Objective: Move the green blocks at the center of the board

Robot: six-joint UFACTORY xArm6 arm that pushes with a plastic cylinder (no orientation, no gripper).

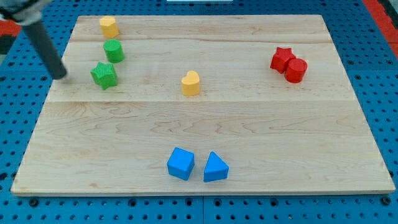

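Observation:
A green star block lies at the board's upper left. A green cylinder stands just above it, a small gap apart. My tip rests on the board near its left edge, to the left of the green star and clear of it. The dark rod leans up toward the view's top left corner.
A yellow block sits above the green cylinder at the top left. Another yellow block sits near the centre. A red star and red cylinder touch at the right. A blue cube and blue triangular block lie at the bottom.

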